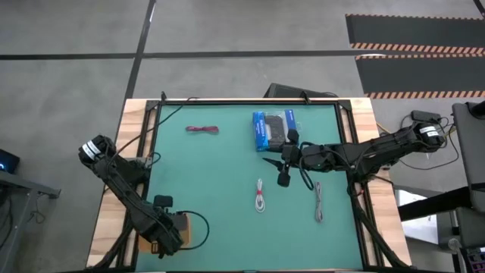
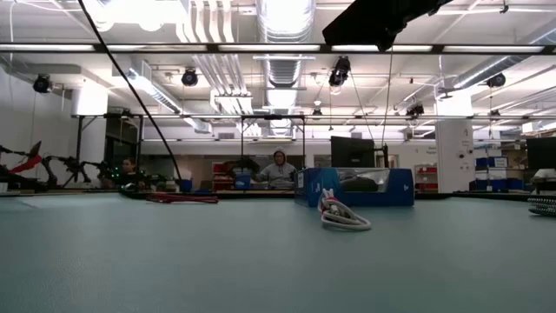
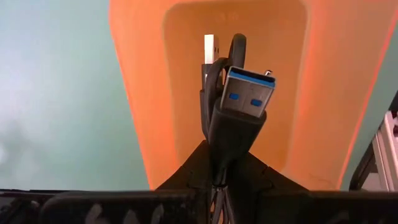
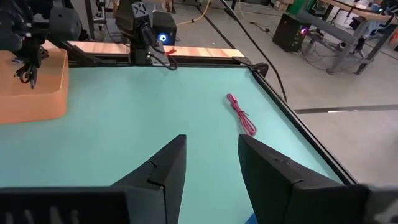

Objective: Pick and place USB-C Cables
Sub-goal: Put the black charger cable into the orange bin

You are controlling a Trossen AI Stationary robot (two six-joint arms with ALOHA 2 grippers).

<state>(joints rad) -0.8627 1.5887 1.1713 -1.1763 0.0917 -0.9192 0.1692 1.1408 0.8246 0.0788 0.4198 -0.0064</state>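
My left gripper (image 3: 214, 177) is at the table's near left corner, over the orange bin (image 1: 191, 229), shut on the black cable (image 3: 233, 118). The right wrist view shows this from afar at the orange bin (image 4: 37, 93). My right gripper (image 4: 211, 165) hovers open above the table's middle (image 1: 277, 163), just near of the blue-and-black box (image 1: 274, 129). The red cable (image 1: 202, 130) lies flat at the far left, also visible in the right wrist view (image 4: 241, 114). The white cable (image 1: 260, 196) and the grey cable (image 1: 318, 202) lie flat on the mat near the middle. My left gripper pinches the folded black cable between its two fingers (image 3: 186, 177), on the strands just behind the plugs (image 3: 224, 168). The blue-tongued plug (image 3: 245, 96) and a smaller metal plug (image 3: 210, 48) stick out past the fingertips, pointing down into the bin's hollow. The cable is lifted clear of the table.
The table has a green mat (image 1: 220, 174) inside a raised black frame, with wooden borders left and right. In the low view, the box (image 2: 352, 186) stands behind the white cable (image 2: 344, 217). People sit in the room beyond the far edge.
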